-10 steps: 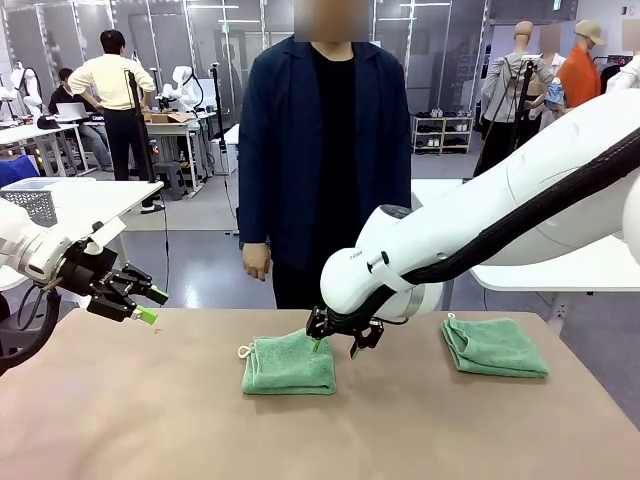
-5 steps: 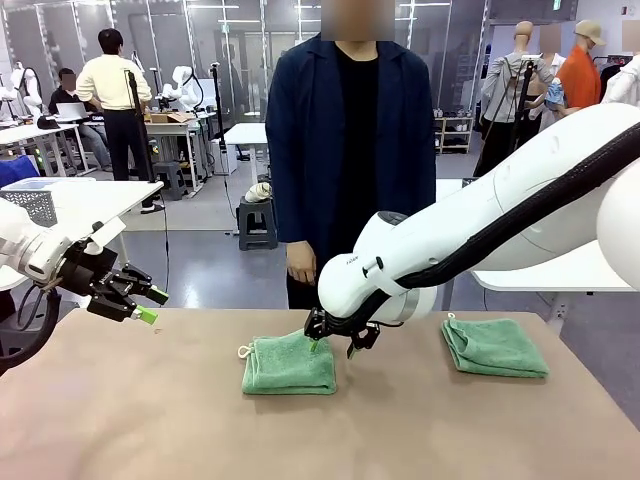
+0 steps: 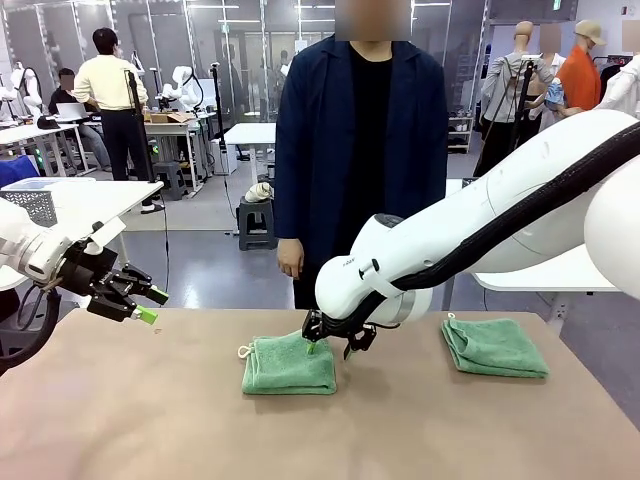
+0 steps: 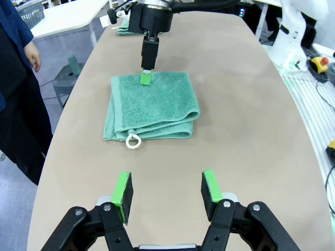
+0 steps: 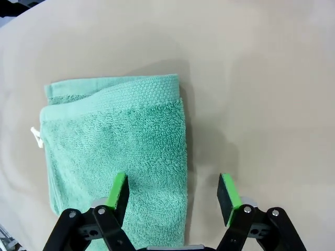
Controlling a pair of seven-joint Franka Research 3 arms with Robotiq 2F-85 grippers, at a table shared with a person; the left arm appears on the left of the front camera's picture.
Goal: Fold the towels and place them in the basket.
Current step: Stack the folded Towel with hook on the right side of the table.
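Tan table [image 3: 150, 420], lab w/ desks behind; both grippers [image 4: 166, 189] [image 5: 172, 192] agape, 2 folded towels [image 3: 289, 363] [image 3: 495, 347].

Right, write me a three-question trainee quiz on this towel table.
1. True or false: the right gripper has one finger on the folded towel and one beyond its edge.
2. How many green towels lie on the table? A) one B) two C) three
3. Fill in: the left gripper hangs above the table with its jaws ____.

Key: 1 true; 2 B, the second towel lies to the robot's right; 3 open.
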